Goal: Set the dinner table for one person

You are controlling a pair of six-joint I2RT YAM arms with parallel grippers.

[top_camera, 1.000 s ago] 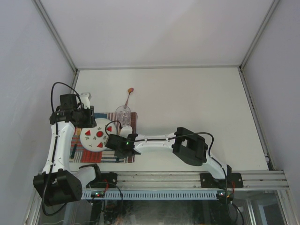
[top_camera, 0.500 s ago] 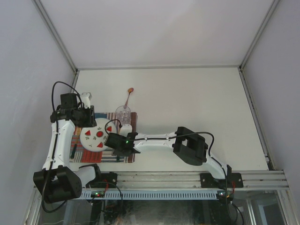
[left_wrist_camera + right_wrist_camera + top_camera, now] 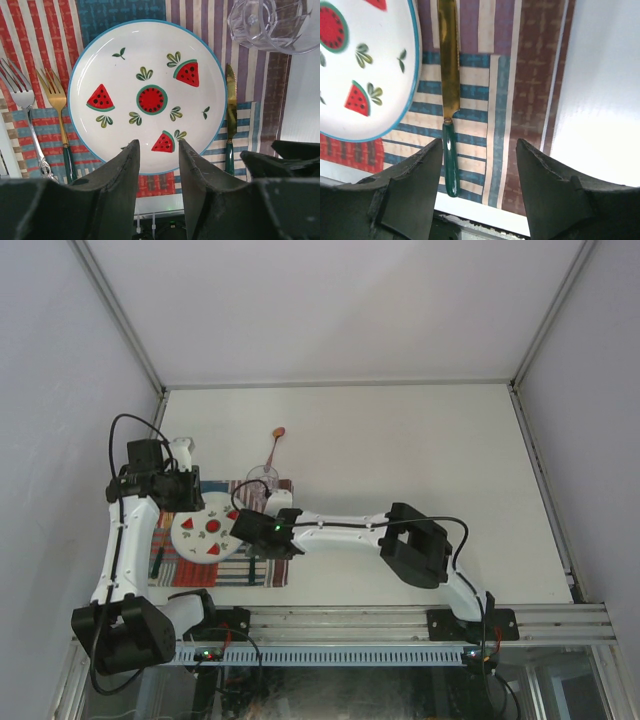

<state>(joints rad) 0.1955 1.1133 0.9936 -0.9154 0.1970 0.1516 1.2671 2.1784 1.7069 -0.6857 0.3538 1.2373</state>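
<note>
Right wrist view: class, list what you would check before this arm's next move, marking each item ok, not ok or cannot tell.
1. The right end effector is open and empty: ok.
2. The knife lies flat on the placemat, right of the plate: ok.
3. The knife is apart from the plate's rim: ok.
4. Two forks lie left of the plate: ok.
5. The glass stands beyond the knife: ok.
6. All cutlery is on the placemat: not ok. One utensil lies on the bare dinner table beyond the glass.
</note>
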